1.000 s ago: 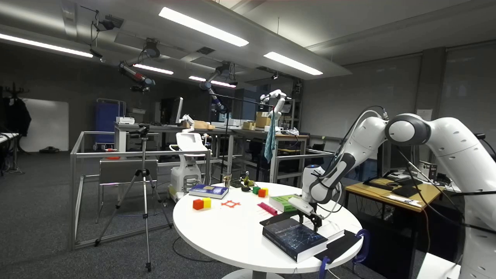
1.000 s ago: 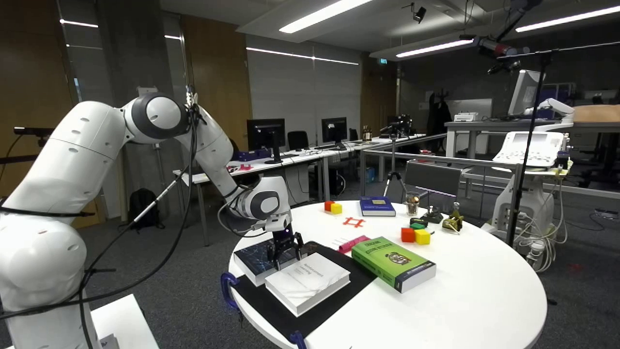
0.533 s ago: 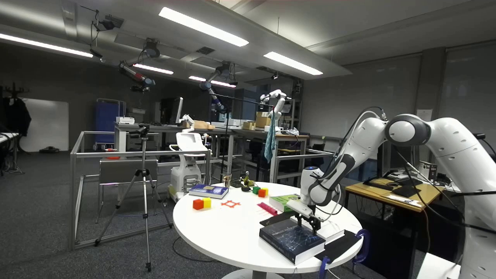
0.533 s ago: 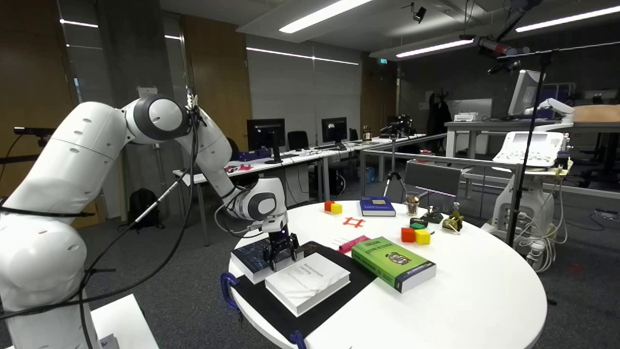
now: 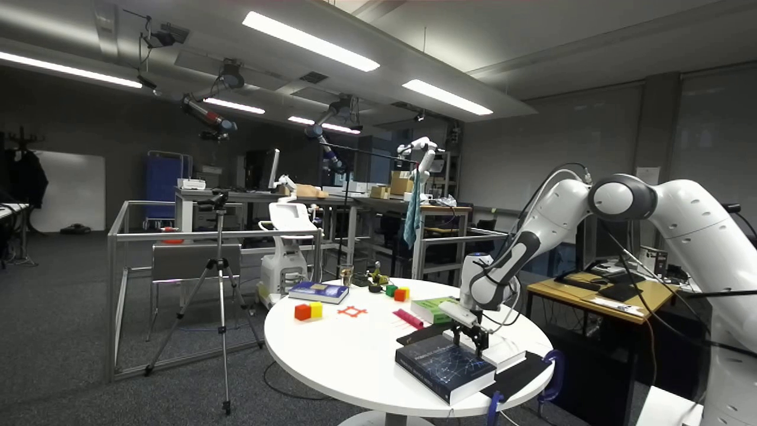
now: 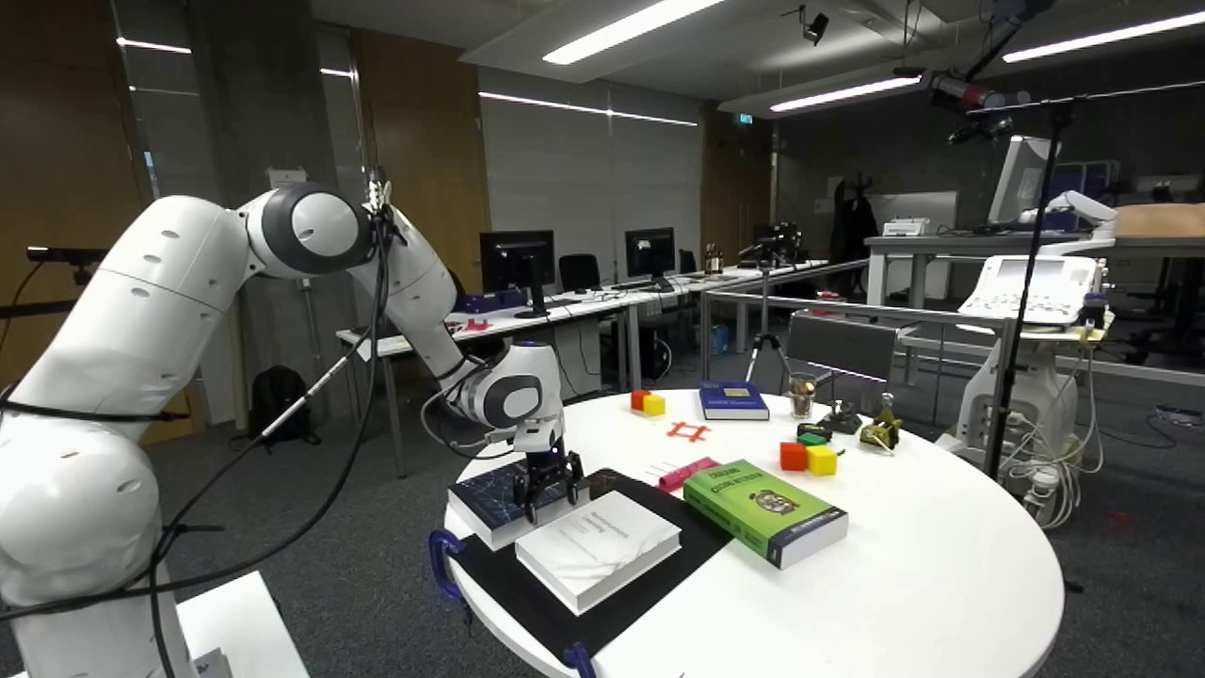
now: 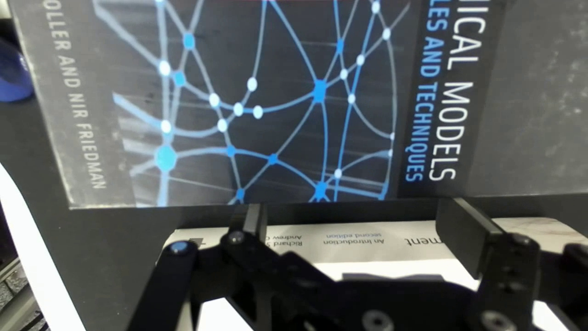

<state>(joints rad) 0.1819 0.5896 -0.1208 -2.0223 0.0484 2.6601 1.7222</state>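
My gripper point(image 5: 467, 346) is open, fingers pointing down, with nothing between them. It stands at the narrow gap between a thick dark book point(image 5: 440, 361) with a blue network cover and a white book point(image 6: 602, 537). In the wrist view, the two spread fingertips point(image 7: 351, 207) are at the dark book's long edge, touching it or very close. The dark book's cover point(image 7: 285, 124) fills the upper part of that view. The white book's spine-side strip point(image 7: 349, 241) shows between the fingers. The lowest ends of the fingers are hidden. The white book lies flat on a black mat point(image 6: 650, 584).
A green book point(image 6: 763, 499) and a pink ridged piece point(image 6: 687, 474) lie beside the mat on the round white table point(image 6: 923, 584). Blue clamps point(image 6: 442, 565) grip the table edge. Farther off are coloured cubes point(image 6: 807, 459), a blue book point(image 6: 732, 402), a glass point(image 6: 801, 395) and an orange frame point(image 6: 687, 431).
Over the second, the dark book has slid slightly away from the white book, and my gripper has moved the same way. In the last half second the hand has tilted slightly; the books look still.
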